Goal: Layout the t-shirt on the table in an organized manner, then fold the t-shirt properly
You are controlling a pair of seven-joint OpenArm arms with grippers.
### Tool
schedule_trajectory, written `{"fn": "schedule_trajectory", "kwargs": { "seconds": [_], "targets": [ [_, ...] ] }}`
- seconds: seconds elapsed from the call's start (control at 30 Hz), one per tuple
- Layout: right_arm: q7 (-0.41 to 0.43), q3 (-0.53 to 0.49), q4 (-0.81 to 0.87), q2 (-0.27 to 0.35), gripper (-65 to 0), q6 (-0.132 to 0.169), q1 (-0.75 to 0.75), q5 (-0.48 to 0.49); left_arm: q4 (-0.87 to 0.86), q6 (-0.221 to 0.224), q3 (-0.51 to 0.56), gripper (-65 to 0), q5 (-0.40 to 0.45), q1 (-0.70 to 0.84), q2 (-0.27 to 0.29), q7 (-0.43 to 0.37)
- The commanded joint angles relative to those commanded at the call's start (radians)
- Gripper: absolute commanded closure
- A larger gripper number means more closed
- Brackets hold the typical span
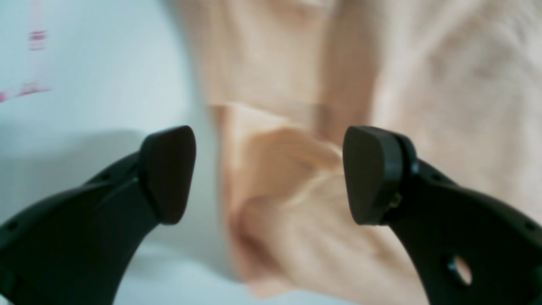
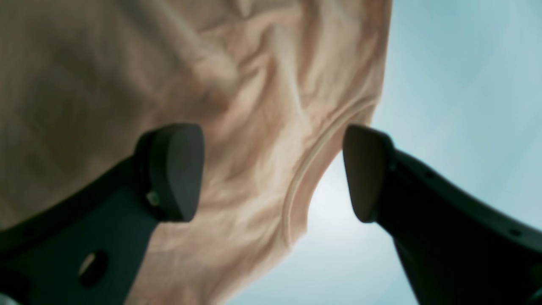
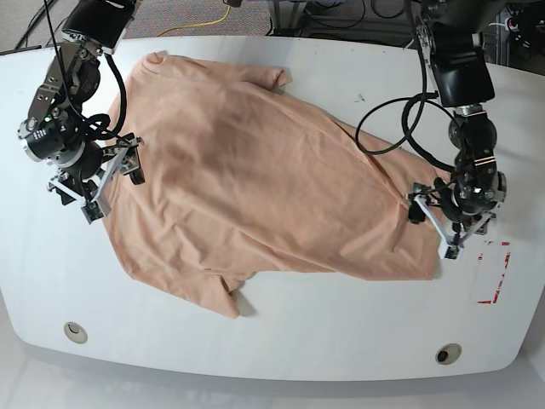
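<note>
The peach t-shirt (image 3: 255, 187) lies spread but wrinkled across the white table (image 3: 341, 324), with a sleeve at the back and another at the front. At its right corner my left gripper (image 3: 433, 228) stands open; in the left wrist view the gripper (image 1: 271, 176) straddles a bunched fold of the t-shirt (image 1: 296, 203). On the shirt's left edge my right gripper (image 3: 111, 189) is open too. In the right wrist view that gripper (image 2: 273, 173) has the hemmed edge of the t-shirt (image 2: 254, 127) between its wide-apart fingers, with bare table (image 2: 444, 84) beside it.
Red tape marks (image 3: 496, 273) lie right of the shirt's corner, also seen as red tape (image 1: 37, 40) in the left wrist view. Two round grommets (image 3: 75, 331) (image 3: 443, 354) sit near the front edge. A black cable (image 3: 383, 128) loops over the table by the left arm.
</note>
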Motion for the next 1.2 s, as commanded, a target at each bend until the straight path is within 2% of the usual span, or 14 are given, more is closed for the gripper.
{"fn": "schedule_trajectory", "kwargs": {
  "seconds": [0.17, 0.5, 0.6, 0.83, 0.9, 1.1, 1.2],
  "targets": [
    [0.0, 0.0, 0.0, -0.002, -49.0, 0.0, 0.0, 0.0, -0.035, 0.0, 0.002, -51.5, 0.0, 0.0, -0.017, -0.003],
    [0.0, 0.0, 0.0, -0.018, -49.0, 0.0, 0.002, -0.002, -0.037, 0.0, 0.006, -51.0, 0.0, 0.005, -0.015, -0.005],
    [0.0, 0.0, 0.0, -0.02, -49.0, 0.0, 0.002, -0.003, -0.034, 0.0, 0.006, -47.9, 0.0, 0.006, -0.014, -0.005],
    [0.0, 0.0, 0.0, -0.02, -49.0, 0.0, 0.002, -0.003, -0.038, 0.0, 0.006, -18.9, 0.0, 0.003, -0.014, -0.005],
    [0.0, 0.0, 0.0, -0.02, -49.0, 0.0, 0.002, -0.003, -0.038, 0.0, 0.006, -12.8, 0.0, 0.003, -0.014, -0.005],
    [0.0, 0.0, 0.0, -0.02, -49.0, 0.0, 0.002, -0.003, -0.032, 0.0, 0.006, -1.0, 0.0, 0.006, -0.014, -0.005],
    [0.0, 0.0, 0.0, -0.02, -49.0, 0.0, 0.002, -0.003, -0.032, -0.002, 0.006, 0.0, 0.0, 0.006, -0.015, -0.005]
  ]
}}
